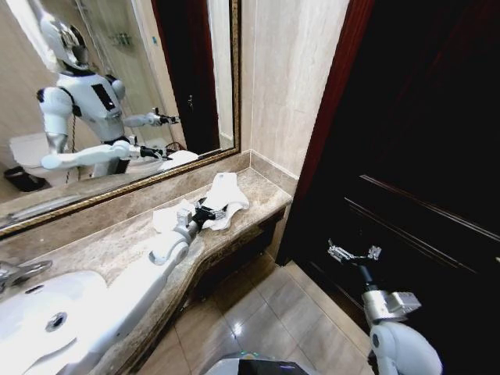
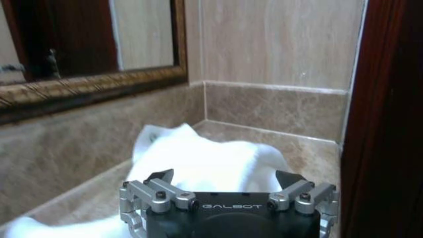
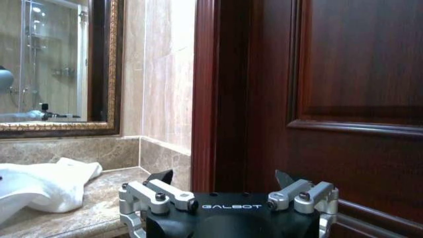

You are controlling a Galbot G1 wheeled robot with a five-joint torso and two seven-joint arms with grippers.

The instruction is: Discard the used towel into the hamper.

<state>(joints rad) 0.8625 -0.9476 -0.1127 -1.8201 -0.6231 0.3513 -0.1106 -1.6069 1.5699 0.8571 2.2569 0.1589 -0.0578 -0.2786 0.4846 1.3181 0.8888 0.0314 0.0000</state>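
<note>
Left gripper (image 1: 212, 212) spread wide, low over the towel (image 1: 223, 197), nothing pinched. Towel is soft white cloth, rumpled, lying on the polished brown marble counter (image 1: 117, 242) near its far corner, below the gilt-framed mirror (image 1: 117, 86). White oval sink (image 1: 55, 312) sits nearer the robot. Right gripper (image 1: 354, 254) also open, empty, held out over the tiled floor (image 1: 258, 312) beside the dark wooden door (image 1: 414, 156). Beige stone wall (image 1: 289, 78) closes off the counter end.

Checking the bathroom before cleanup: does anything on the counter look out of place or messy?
Yes. A white towel lies crumpled and unfolded on the marble counter near the corner by the mirror, with the left gripper open above it.
</note>
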